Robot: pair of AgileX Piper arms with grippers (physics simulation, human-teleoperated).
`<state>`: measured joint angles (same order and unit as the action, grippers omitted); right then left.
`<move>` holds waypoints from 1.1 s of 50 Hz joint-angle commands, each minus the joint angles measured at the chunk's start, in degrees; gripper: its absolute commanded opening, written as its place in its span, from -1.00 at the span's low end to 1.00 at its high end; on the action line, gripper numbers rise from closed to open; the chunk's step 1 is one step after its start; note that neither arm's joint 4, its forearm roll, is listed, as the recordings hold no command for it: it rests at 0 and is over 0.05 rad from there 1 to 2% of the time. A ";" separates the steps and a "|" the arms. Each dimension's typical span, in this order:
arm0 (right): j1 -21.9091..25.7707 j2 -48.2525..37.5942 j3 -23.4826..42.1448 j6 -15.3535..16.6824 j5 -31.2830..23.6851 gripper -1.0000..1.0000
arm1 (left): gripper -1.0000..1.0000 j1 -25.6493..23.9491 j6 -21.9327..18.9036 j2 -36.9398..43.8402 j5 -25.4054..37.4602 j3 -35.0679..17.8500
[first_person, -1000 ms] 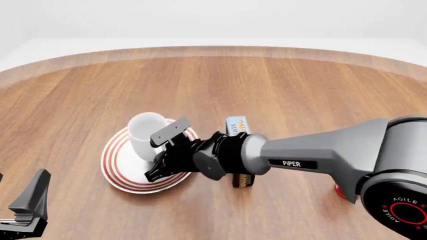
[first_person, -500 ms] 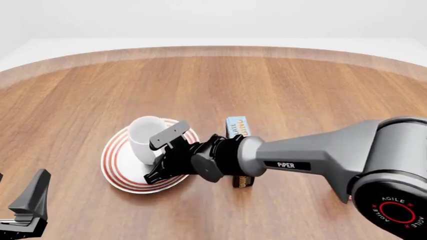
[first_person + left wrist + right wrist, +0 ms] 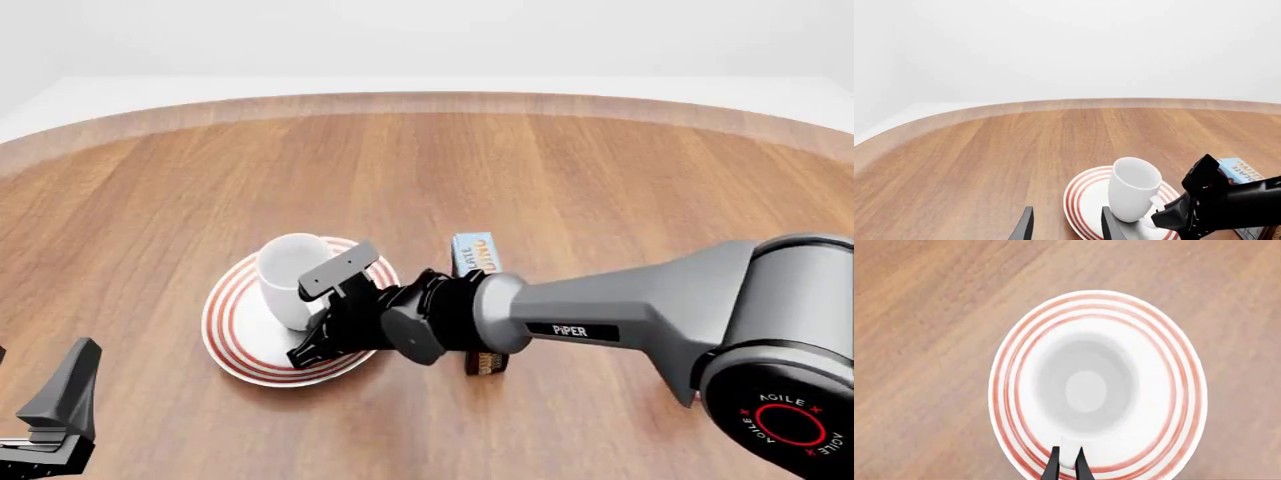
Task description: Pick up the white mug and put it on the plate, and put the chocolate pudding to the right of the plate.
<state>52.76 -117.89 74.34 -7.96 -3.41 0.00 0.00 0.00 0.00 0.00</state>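
The white mug point(image 3: 288, 280) stands upright on the middle of the red-ringed plate point(image 3: 240, 345), open side up. My right gripper point(image 3: 324, 310) reaches in from the right. In the right wrist view the right gripper point(image 3: 1067, 466) is shut on the handle of the mug point(image 3: 1084, 390), above the plate point(image 3: 1174, 390). The chocolate pudding point(image 3: 473, 250) lies just right of the plate, mostly hidden under the right arm. My left gripper point(image 3: 1067, 229) is open and holds nothing; it sits low at the near left point(image 3: 54, 420), apart from the plate point(image 3: 1084, 200) and mug point(image 3: 1131, 190).
The wooden table's straight far edge point(image 3: 427, 100) runs across the back. The right arm's grey link point(image 3: 627, 310) spans the near right of the table above the pudding box point(image 3: 1241, 172).
The right gripper has lowered the mug a little onto the plate and shifted slightly nearer. The left arm has not moved.
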 commanded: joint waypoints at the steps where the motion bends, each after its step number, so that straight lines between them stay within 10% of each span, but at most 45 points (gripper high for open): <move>1: -0.07 -0.67 0.21 -0.71 -0.14 -1.00 | 1.00 0.00 0.00 0.00 0.00 0.00; 5: -0.18 -0.71 0.43 -0.71 -0.37 -1.00 | 1.00 0.00 0.00 0.00 0.00 0.00; 6: -0.52 -0.79 0.65 -0.73 -0.52 1.00 | 1.00 0.00 0.00 0.00 0.00 0.00; 55: 0.59 6.85 -2.87 0.99 -1.00 1.00 | 1.00 0.00 0.00 0.00 0.00 0.00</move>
<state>53.35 -112.74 72.37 -7.46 -4.30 0.00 0.00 0.00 0.00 0.00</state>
